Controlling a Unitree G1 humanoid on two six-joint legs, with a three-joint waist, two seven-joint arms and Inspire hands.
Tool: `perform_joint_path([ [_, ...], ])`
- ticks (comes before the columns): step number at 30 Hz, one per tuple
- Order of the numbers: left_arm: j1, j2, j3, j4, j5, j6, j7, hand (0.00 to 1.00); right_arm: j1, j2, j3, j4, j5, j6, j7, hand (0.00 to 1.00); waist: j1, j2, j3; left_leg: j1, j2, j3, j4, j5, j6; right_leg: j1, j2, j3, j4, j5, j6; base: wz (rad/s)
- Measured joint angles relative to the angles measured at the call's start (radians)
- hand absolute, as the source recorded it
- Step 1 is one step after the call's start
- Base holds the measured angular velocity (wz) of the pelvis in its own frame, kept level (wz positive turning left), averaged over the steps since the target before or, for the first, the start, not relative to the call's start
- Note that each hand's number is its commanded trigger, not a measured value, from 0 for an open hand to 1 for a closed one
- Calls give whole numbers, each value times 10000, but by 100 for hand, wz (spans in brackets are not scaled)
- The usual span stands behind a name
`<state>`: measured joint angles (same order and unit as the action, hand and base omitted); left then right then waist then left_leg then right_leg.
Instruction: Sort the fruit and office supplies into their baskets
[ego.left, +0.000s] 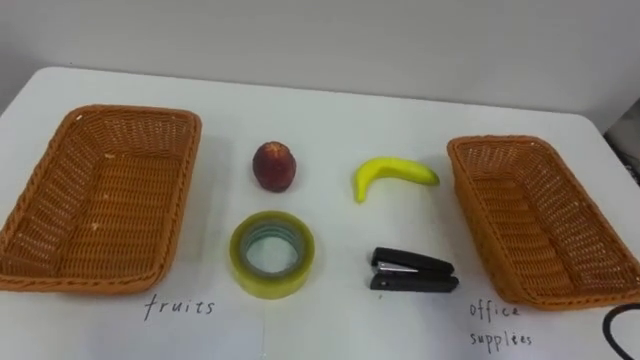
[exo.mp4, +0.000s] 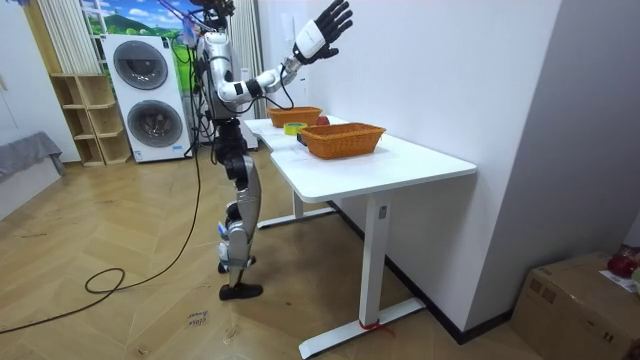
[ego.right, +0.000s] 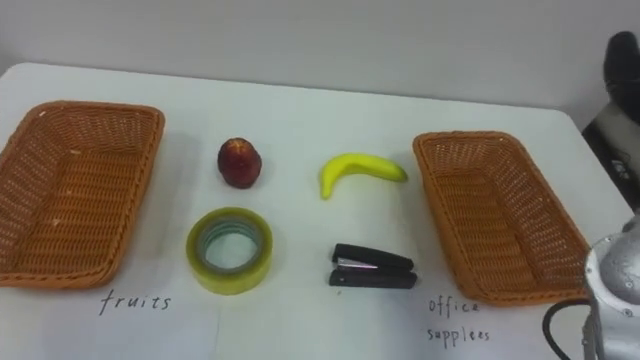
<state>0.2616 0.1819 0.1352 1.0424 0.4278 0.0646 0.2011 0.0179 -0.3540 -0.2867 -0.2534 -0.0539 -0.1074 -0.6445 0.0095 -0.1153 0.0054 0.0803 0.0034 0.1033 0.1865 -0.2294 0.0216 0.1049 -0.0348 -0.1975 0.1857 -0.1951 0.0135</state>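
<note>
Banana (ego.left: 393, 172), red fruit (ego.left: 274, 165), tape roll (ego.left: 272, 254), stapler (ego.left: 413, 271) lying apart on white table (ego.left: 330, 110), between left basket (ego.left: 90, 281) and right basket (ego.left: 500, 142), right hand (exo.mp4: 316, 35) raised high, fingers spread wide.

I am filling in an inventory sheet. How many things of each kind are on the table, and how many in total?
Fruit: 2 (red fruit, banana)
Office supplies: 2 (tape roll, stapler)
Baskets: 2 (left basket, right basket)
Total: 6
</note>
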Motion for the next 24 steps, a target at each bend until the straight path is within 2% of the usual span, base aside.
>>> perform_joint_path([
  [6, 10, 26, -244, 212, 4, 8, -134, 0, -468, -69, 731, 5, -260, 79, 754, 0, 98, 70, 28, -7, 2, -13, 13, 0, 0, 3, -2, -52, -5, 0, 0, 1],
  [11, 12, 39, -535, 222, -17, 7, -167, 0, -474, -85, 1348, 10, -166, 142, 1861, 0, 166, 123, 8, -9, 5, -25, 17, 1, -1, 16, -6, -95, -6, 0, 0, 0],
  [18, 3, 55, -556, 144, 17, 14, -362, 0, -454, -85, 1473, 150, -111, 256, 3049, 0, 162, 180, -28, 18, 5, -66, 49, 1, -2, 89, -16, -212, -20, 0, 0, 1],
  [24, -78, 55, -519, 93, 33, 22, -386, 0, -331, -84, 1521, 397, -310, 463, 4090, 0, 170, 111, -42, 108, -1, -102, 109, 2, -3, 226, -22, -209, -27, 0, 0, 3],
])
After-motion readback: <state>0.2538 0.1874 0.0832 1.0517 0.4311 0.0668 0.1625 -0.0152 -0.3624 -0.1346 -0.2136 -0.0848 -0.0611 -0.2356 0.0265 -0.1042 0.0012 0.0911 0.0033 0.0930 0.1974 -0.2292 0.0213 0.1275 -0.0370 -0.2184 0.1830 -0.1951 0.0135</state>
